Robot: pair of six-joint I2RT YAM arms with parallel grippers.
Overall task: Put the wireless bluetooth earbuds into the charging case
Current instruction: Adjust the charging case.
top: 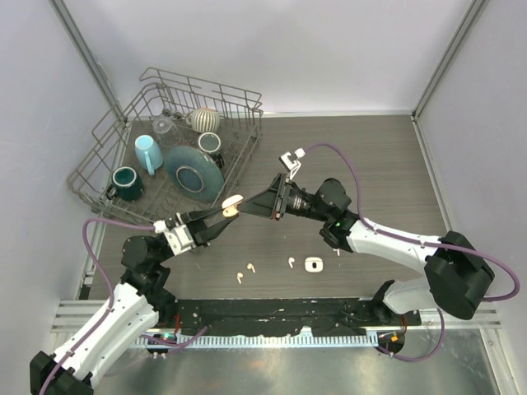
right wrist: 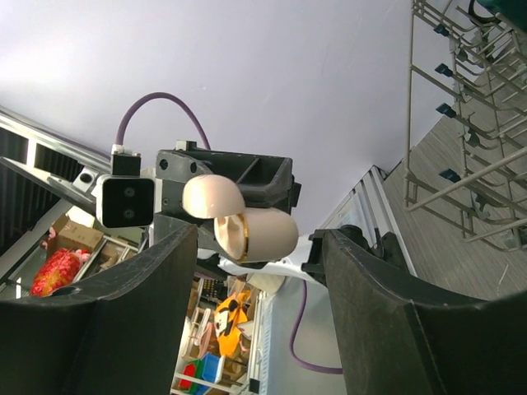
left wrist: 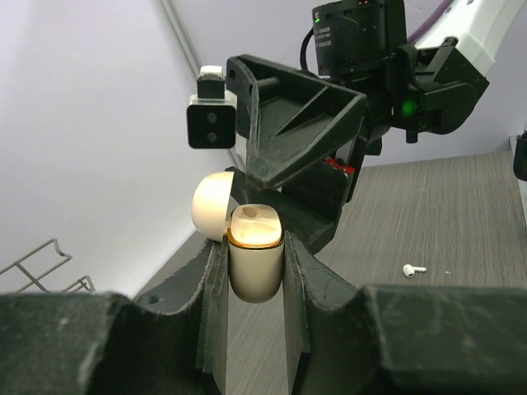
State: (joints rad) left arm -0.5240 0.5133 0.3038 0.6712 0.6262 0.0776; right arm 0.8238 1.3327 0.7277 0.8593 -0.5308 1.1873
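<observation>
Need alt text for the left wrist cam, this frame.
The left gripper clamps a cream charging case, held upright with its lid open. The right gripper hangs open just beyond it, and one white earbud lies on the table behind.

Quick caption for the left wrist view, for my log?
Left gripper clamps the open cream oval plastic charging case; one small white earbud lies on the grey table beyond.

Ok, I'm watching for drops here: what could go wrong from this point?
The charging case hangs in mid-air, pinched only by the left gripper; a nudge from the right gripper, open right beside its lid, could knock it loose or snap the lid shut. The earbuds lie on the table, tiny, so easy to fumble.
</observation>
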